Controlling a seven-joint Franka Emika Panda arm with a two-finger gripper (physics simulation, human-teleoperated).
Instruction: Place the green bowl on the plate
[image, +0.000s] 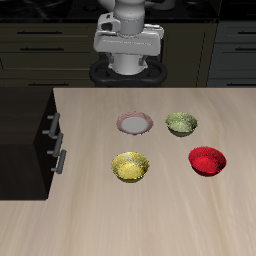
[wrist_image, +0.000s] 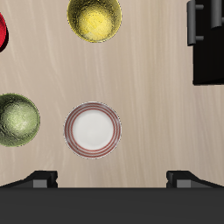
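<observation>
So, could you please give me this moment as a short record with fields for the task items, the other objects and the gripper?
green bowl: upright on the table, beside the plate, not on it
plate: bare, nothing resting on it
yellow bowl: nearer the table's front edge than the plate
red bowl: nearer the front edge than the green bowl
cabinet: dark, with drawer handles, at the table's side
gripper: raised above the table, holding nothing, fingers spread apart
task status: bowl not yet grasped
</observation>
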